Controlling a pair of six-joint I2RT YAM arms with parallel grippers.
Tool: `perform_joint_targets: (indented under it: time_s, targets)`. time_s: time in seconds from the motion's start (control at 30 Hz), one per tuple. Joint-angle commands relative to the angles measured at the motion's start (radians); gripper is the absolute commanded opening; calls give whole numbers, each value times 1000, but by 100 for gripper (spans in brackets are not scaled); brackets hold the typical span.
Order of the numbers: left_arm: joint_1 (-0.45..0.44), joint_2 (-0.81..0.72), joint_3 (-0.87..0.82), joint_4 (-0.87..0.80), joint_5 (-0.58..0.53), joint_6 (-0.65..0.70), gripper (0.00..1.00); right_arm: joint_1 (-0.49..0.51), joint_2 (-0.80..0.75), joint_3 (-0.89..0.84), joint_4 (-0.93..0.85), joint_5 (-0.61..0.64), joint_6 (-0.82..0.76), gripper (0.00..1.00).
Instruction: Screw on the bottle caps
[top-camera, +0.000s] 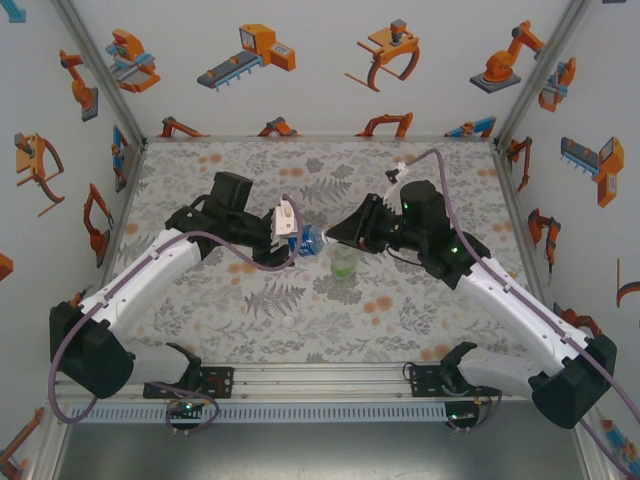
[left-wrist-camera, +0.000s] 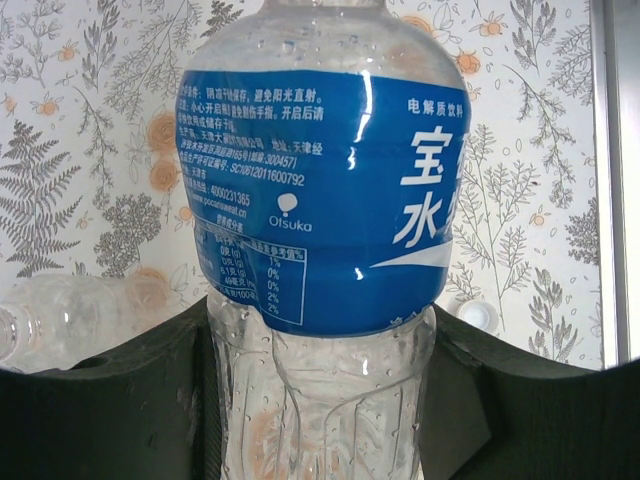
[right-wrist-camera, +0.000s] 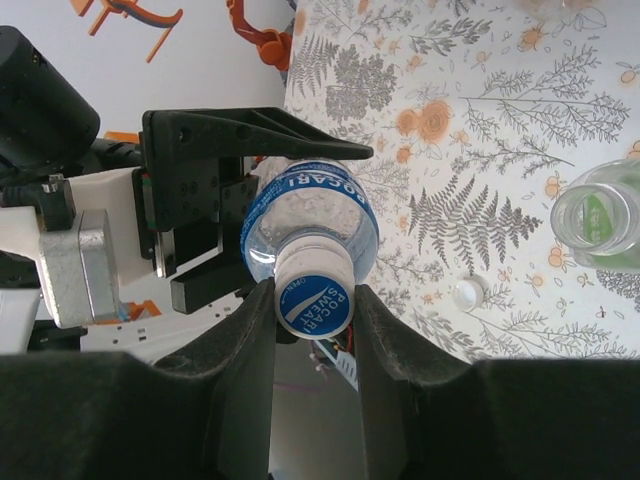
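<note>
Capped neck, bottle held level between both arms
The blue-label bottle (top-camera: 308, 240) hangs above the table (top-camera: 420, 310), its long axis near level and its neck pointing at the right gripper (right-wrist-camera: 315, 295), which is clamped on its cap (right-wrist-camera: 313, 302); the left gripper (left-wrist-camera: 320, 335) squeezes the body's waist. Likely trouble: the thin body may turn in that hold, or a skewed cap may cross-thread, and a drop could topple the open green bottle (top-camera: 345, 262) nearby

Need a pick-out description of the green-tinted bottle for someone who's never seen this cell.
At the middle of the floral table, the left gripper and right gripper hold a blue-label bottle. The green-tinted bottle stands just right of it and slightly nearer: upright, uncapped, untouched, the only green one.
</note>
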Motion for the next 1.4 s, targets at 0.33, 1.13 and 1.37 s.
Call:
perform_joint_targets:
  time_s: [0.33, 1.13, 1.37]
  targets:
    - [-25, -34, 42, 39, 125, 5, 0, 9, -99, 151, -39, -163, -945, 55]
    - [-33, -55, 20, 31, 159, 61, 0, 11, -57, 212, -220, -450, -1687, 46]
    - [-33, -55, 22, 30, 167, 61, 0, 11, -40, 214, -220, -451, -1693, 42]
